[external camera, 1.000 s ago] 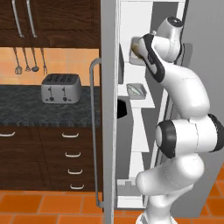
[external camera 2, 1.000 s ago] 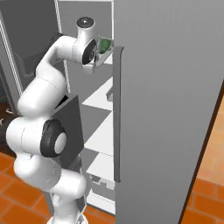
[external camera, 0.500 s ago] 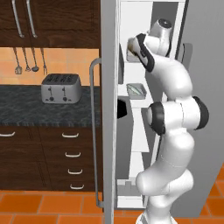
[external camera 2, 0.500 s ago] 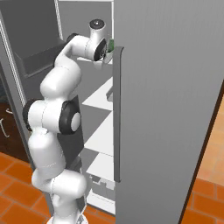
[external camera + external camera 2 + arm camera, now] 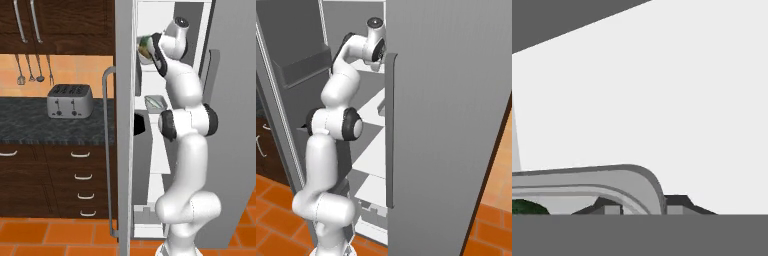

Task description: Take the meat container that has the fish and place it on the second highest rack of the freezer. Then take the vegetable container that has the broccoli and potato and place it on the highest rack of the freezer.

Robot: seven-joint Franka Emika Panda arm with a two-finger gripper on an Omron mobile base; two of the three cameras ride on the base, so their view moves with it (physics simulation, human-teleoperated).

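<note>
The vegetable container (image 5: 144,49), a grey tub with broccoli (image 5: 524,207) in it, is high inside the freezer at the top rack's level. My gripper (image 5: 152,49) is at its right side. In the hand view my gripper (image 5: 644,207) straddles the tub's curved grey rim (image 5: 612,176), one fingertip on each side. Whether the fingertips still press on the rim cannot be told. The meat container (image 5: 156,102) lies on the rack below, near the arm's elbow. The fish and the potato are visible in their containers.
The open freezer door (image 5: 125,165) with its long handle (image 5: 107,150) stands just left of the arm. The other tall grey door (image 5: 446,125) stands on the right. A toaster (image 5: 69,100) sits on the dark counter over wooden drawers (image 5: 80,175).
The arm has stretched taller and carried the hand and the vegetable container up and deeper into the freezer. The tub has slipped behind the door edge in the right base view.
</note>
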